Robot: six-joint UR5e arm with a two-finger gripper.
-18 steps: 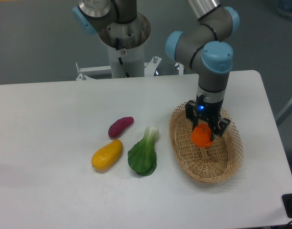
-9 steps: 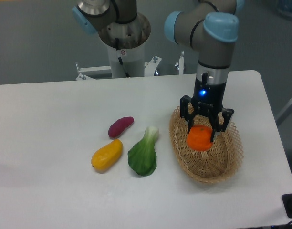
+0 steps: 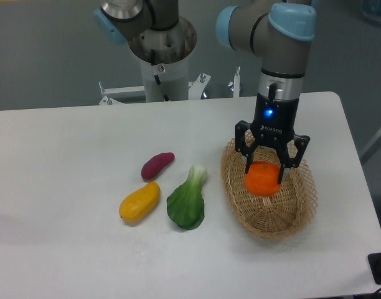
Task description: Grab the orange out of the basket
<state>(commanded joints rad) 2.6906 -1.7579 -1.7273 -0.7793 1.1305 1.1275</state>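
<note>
Quick count of what's here: one orange (image 3: 263, 179), one basket (image 3: 304, 202), one yellow mango-ish fruit (image 3: 139, 202), one purple sweet potato (image 3: 157, 165), and one leafy green (image 3: 187, 200) that looks like bok choy. So five items total — four pieces of produce plus the single wicker basket. Only one fruit sits over the basket, the other three things lie loose on the worktop (image 3: 66, 162). One robot arm (image 3: 284, 56) with one tool (image 3: 265, 175) — two fingers on it. One worktop, white.
</note>
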